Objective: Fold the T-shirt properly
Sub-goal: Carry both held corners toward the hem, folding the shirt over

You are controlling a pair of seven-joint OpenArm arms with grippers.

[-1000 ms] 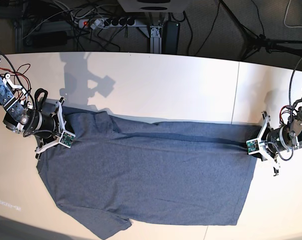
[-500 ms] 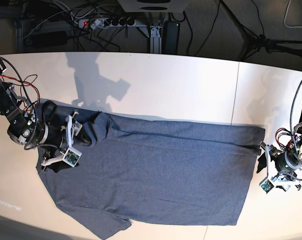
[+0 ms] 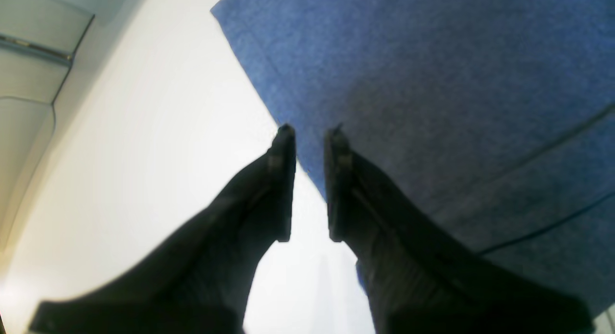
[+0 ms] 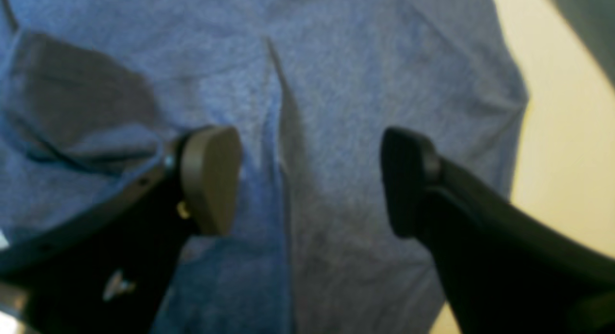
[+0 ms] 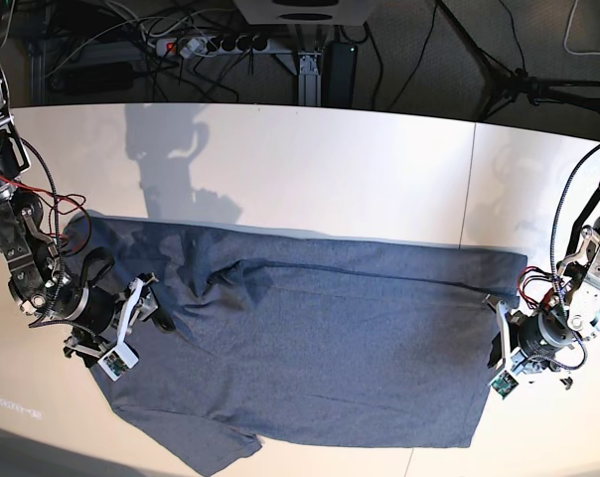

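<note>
T-shirt (image 5: 310, 343) lies flat across the worktop (image 5: 310, 169), partly folded lengthwise. Judged step: regrasp for the next fold. Right tool (image 4: 310, 180), at frame left, hangs released above cloth. Left tool (image 3: 310, 180) straddles the hem edge at frame right, narrowly parted, grasping nothing. Cables and a power strip (image 5: 216, 44) lie beyond the worktop; nothing obstructs.
</note>
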